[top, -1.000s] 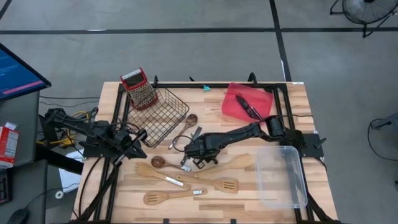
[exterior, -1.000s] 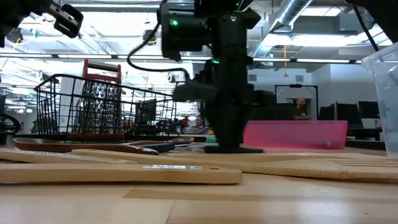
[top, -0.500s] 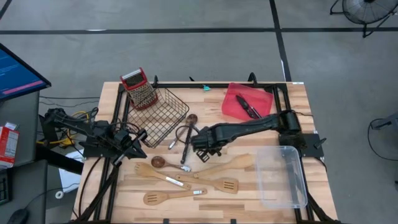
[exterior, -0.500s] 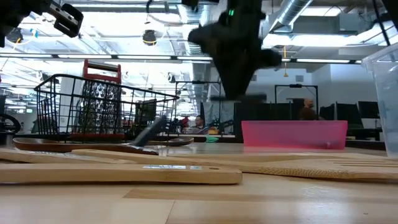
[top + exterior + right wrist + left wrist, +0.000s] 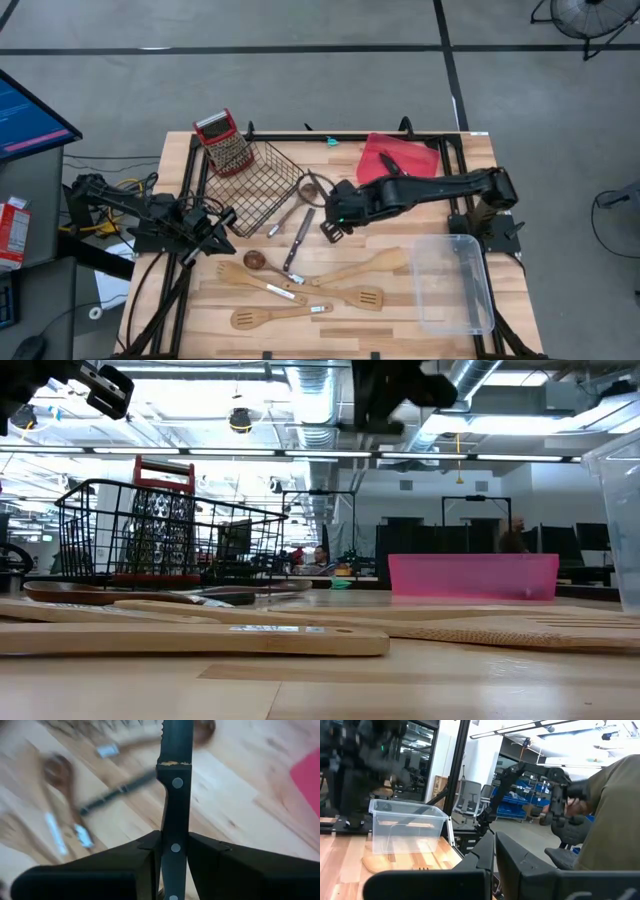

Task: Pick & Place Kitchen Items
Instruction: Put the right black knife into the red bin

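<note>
Right gripper clamps a knife above the table, just short of the red tray.

The tray lies beyond the knife, toward the table's far right side, and the right arm is far nearer it than the left gripper, parked at the tray's far left; its fingers are shut. The knife's long axis runs straight out between the fingers: riveted black handle, serrated steel blade. More pale wooden spoons lie on bare boards, nearer than the tray.
</note>
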